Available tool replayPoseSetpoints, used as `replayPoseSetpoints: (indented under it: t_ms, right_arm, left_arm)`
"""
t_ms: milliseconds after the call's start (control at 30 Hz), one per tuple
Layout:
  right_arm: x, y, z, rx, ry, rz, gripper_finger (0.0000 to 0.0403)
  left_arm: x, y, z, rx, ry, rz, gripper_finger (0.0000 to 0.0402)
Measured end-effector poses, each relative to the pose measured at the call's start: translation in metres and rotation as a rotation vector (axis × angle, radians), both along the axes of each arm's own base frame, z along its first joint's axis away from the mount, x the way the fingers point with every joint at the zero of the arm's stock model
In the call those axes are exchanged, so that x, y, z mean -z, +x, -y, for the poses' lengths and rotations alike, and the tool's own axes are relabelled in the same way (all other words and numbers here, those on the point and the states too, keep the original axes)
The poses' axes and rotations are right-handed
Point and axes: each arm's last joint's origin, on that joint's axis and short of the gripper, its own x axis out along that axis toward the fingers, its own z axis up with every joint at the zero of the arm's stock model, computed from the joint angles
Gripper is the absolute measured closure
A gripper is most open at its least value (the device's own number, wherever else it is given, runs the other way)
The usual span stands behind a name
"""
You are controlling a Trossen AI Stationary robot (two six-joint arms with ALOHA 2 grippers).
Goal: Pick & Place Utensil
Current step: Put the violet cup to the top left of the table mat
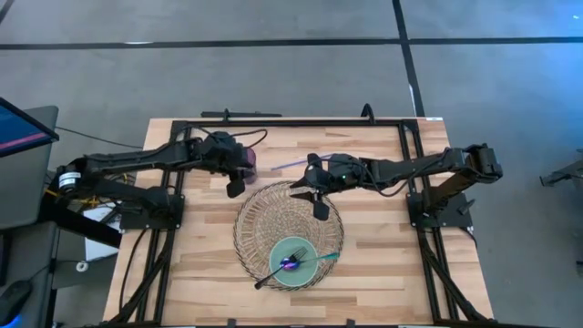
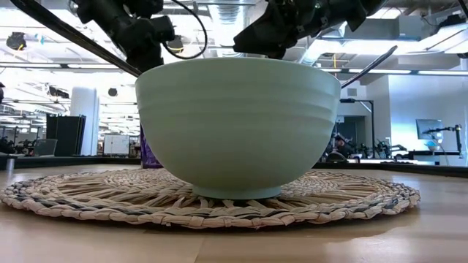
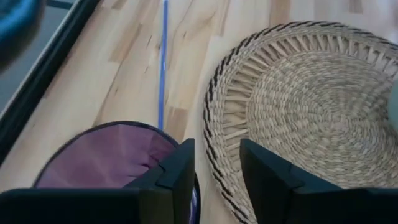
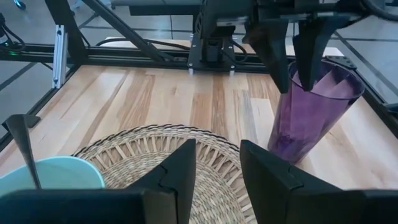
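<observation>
Pale wooden tabletop (image 1: 383, 264) carries my round woven straw mat (image 1: 250, 219); utensils (image 1: 296, 265) lie in its mint-green ceramic bowl (image 1: 276, 251). My left gripper (image 1: 235, 182) hangs spread over the translucent purple plastic cup (image 4: 314, 115); my right gripper (image 1: 312, 194) hovers spread, empty, above the mat's far edge.

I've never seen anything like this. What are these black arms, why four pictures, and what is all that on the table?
Two robot arms work at a wooden table, each ending in a two-finger gripper. One picture looks down from above, one looks level across the table, and two come from cameras on the wrists. A woven mat carries a pale green bowl with utensils in it. The left gripper hangs over a purple cup; the right gripper hovers over the mat. Both are open, holding nothing.
</observation>
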Motion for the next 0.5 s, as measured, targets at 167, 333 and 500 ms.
replayPoseSetpoints:
  t_ms: [167, 333, 500]
  right_arm:
    - [0.0000, 0.0000, -0.0001, 0.000, 0.000, 0.000, 0.0284]
    - [0.0001, 0.0000, -0.0001, 0.000, 0.000, -0.001, 0.0284]
    - [0.0001, 0.0000, -0.0001, -0.001, 0.000, -0.001, 0.0284]
  left_arm:
    - [0.0018, 0.0039, -0.0010, -0.015, -0.025, 0.000, 0.0262]
    - [0.0008, 0.0009, -0.0014, -0.051, -0.002, -0.006, 0.0265]
    - [-0.0029, -0.0041, -0.0001, -0.068, -0.014, 0.016, 0.0270]
